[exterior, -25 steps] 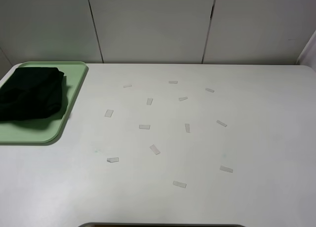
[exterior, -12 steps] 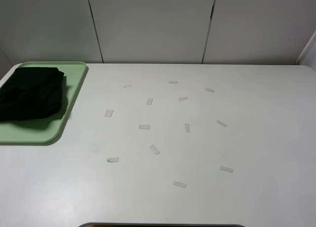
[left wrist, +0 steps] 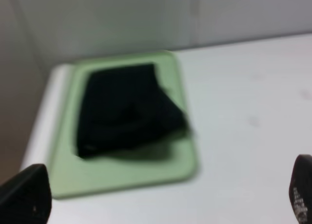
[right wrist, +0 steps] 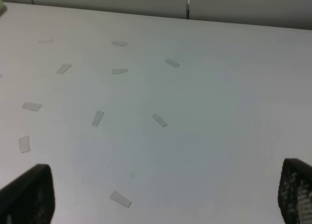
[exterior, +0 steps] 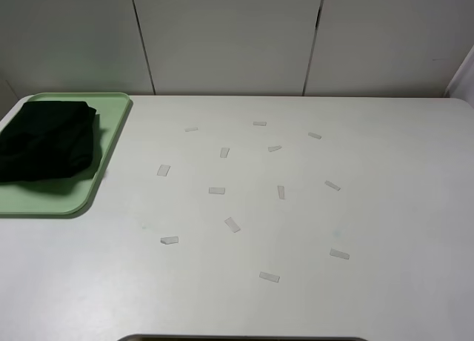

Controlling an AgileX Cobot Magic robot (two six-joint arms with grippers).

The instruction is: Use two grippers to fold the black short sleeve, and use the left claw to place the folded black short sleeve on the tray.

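Nothing has moved on the desk (exterior: 296,230) since a moment ago. The black shirt (exterior: 48,141) lies folded on the green tray (exterior: 44,200), just as it did then. The tray sits at the far left corner of the desk. The small bits of tape (exterior: 216,190) are spread over the middle of the desk in the same spots as before. So the job looks done: the shirt is folded and it is on the tray.

No arm shows in the high view. Both arms must be pulled back off the desk.

The left end effector (left wrist: 161,199) is wide open and holds nothing. Only its two dark fingertips (left wrist: 27,197) peek in at the edges of its own camera. It looks at the tray and shirt from well apart and up high. That picture is a bit blurry, so the arm may be moving.

The right end effector (right wrist: 165,197) is wide open too, and empty. It hangs over the bare desk with the tape bits, away from the tray.
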